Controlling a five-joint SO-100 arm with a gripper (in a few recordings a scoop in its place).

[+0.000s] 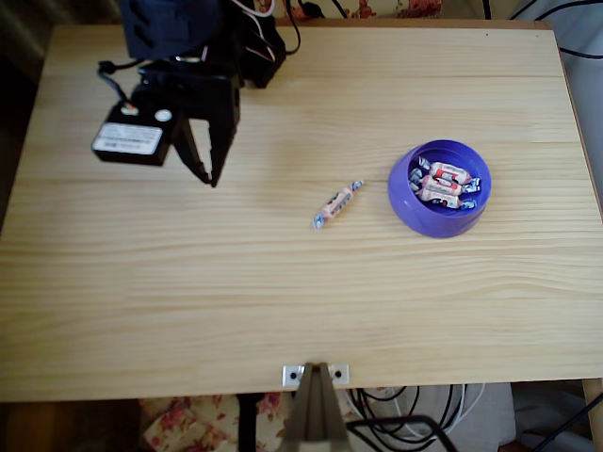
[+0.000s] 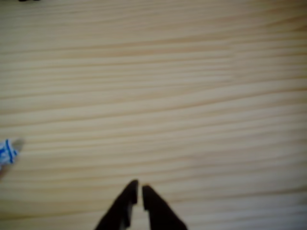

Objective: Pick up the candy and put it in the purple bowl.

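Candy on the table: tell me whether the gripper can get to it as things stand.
Probably yes. The candy lies alone on bare wood, apart from the purple bowl, and nothing sits between it and the gripper, whose fingers are nearly closed and would need to open first.

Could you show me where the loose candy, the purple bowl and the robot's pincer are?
candy (image 1: 337, 203): overhead view, orange-pink middle.
purple bowl (image 1: 411, 209): overhead view, outer wall.
gripper (image 1: 204, 172): overhead view, between its fingertips.

One candy (image 1: 337, 204) lies loose on the table (image 1: 283, 301); one purple bowl (image 1: 439, 188) holds several more sweets (image 1: 445, 182).
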